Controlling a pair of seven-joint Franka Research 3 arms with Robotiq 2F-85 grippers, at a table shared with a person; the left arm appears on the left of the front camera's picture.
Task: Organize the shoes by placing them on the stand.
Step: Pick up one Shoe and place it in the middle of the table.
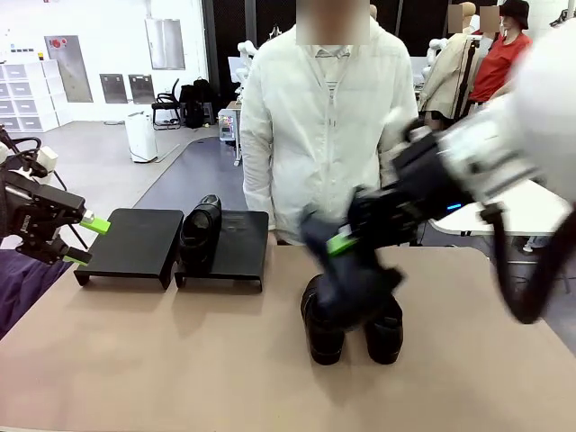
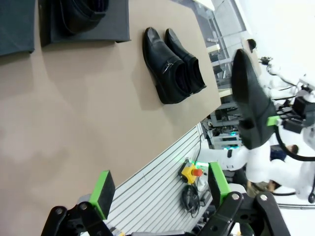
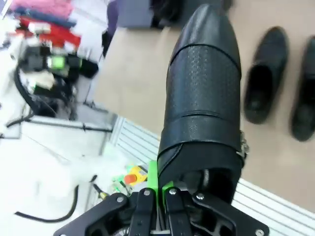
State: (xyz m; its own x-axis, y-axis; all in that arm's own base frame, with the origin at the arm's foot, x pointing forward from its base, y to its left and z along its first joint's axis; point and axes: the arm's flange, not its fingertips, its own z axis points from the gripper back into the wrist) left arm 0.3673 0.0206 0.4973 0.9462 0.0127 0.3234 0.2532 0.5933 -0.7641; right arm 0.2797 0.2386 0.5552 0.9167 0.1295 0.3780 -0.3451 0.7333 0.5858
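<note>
Front view: our left gripper point(image 1: 88, 241) hangs at the far left, off the edge of the tan table point(image 1: 180, 369). Its green pads are spread wide w/ nothing between them. The low matte-black flat stand point(image 1: 135, 245) sits in two sections side by side on the table's far-left part. One glossy black leather slip-on, the shoe on the stand point(image 1: 200, 232), rests on the right section near the seam. Our right gripper point(image 1: 344, 241) is motion-blurred and clamped on a matching black slip-on, the held shoe point(image 1: 349, 290), just above the table pair point(image 1: 324, 328) — two more black slip-ons side by side, centre-right. A person in a white shirt point(image 1: 324, 126) stands at the far side.

Left wrist view: the left gripper point(image 2: 160, 189) has its jaws wide apart, holding nothing. The table pair point(image 2: 172, 66) lie side by side on the table point(image 2: 74, 123), well apart from the stand point(image 2: 115, 27) at the top edge. The held shoe point(image 2: 251, 98) hangs in the air beyond the table's edge.

Right wrist view: the right gripper point(image 3: 160, 189) is pinched tight on the heel-end rim of the held shoe point(image 3: 204, 98), toe pointing away from us. The table pair point(image 3: 266, 73) lie at right — blurred. The stand point(image 3: 133, 17) is at top, w/ a dark shoe on it.
</note>
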